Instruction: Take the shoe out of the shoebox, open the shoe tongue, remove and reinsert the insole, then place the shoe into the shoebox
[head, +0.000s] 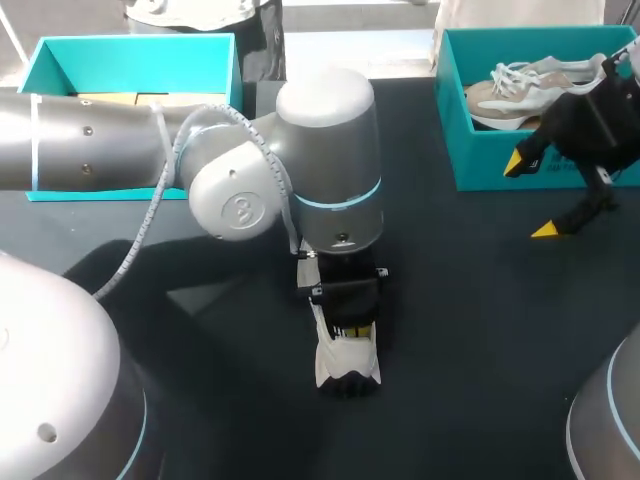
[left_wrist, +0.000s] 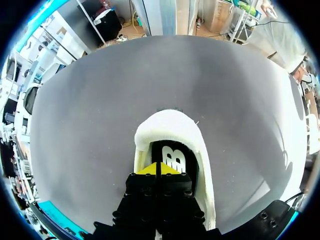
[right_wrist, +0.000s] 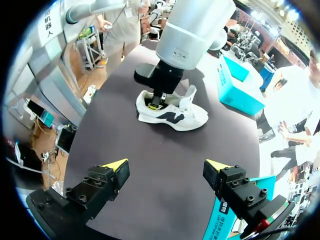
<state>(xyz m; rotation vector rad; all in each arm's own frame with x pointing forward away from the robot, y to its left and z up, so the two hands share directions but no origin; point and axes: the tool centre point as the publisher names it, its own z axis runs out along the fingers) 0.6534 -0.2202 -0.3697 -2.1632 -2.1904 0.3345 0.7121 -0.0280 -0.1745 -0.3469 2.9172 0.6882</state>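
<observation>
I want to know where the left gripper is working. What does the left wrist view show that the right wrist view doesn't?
Left wrist only: the dark insole inside the shoe, the left gripper closed at it. Right wrist only: the shoe's full side, its raised tongue, the open right gripper, a teal shoebox. Both: the shoe on the table, left gripper in it.
</observation>
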